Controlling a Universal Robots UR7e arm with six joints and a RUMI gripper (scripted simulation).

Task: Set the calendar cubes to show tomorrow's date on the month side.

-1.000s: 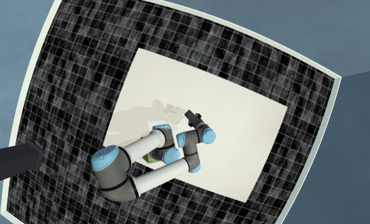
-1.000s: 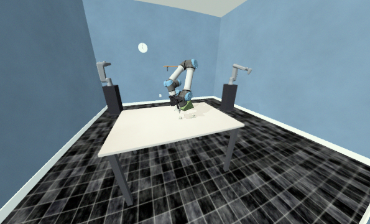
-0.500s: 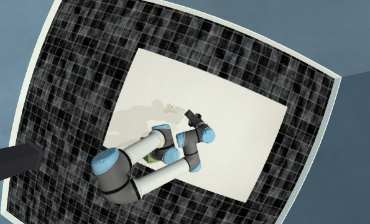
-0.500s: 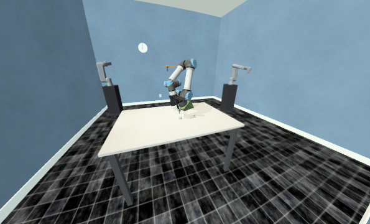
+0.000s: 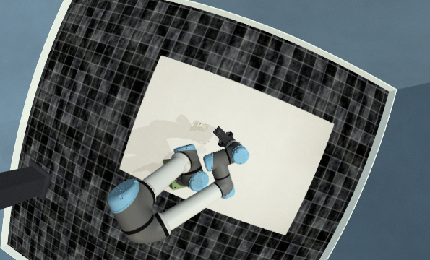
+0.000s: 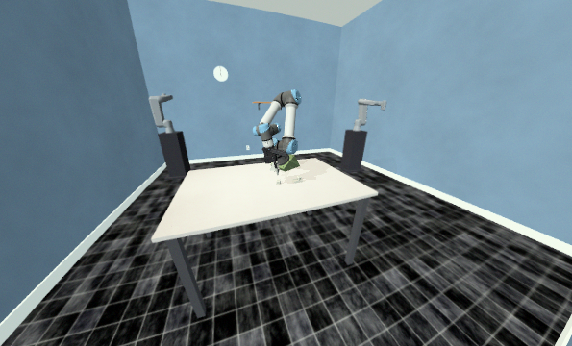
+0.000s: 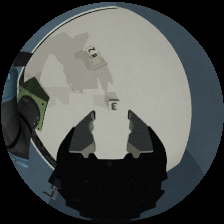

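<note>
The calendar tray [image 7: 99,62] [image 5: 205,127] [image 6: 296,181] lies on the table. One cream cube [image 7: 92,50] [image 5: 199,124] is at one end of it, with a dark 2 on the face towards the cameras. The other end of the tray looks empty. A second cube [image 7: 114,104] [image 6: 279,182] stands loose on the table, outside the tray, with a dark 3-like digit on the face seen by the wrist camera. My gripper [image 7: 111,110] [image 6: 277,172] is open with nothing between its fingers, above the table close to the loose cube. In the top view that cube is hidden. The month's name cannot be read.
The arm's green base plate [image 7: 41,102] [image 6: 291,163] [image 5: 177,185] is at the table's edge. The arm's shadow falls around the tray. The white table [image 5: 272,144] [image 6: 228,197] has its edges well away from the cubes. Two grey arms on dark pedestals stand beyond the table.
</note>
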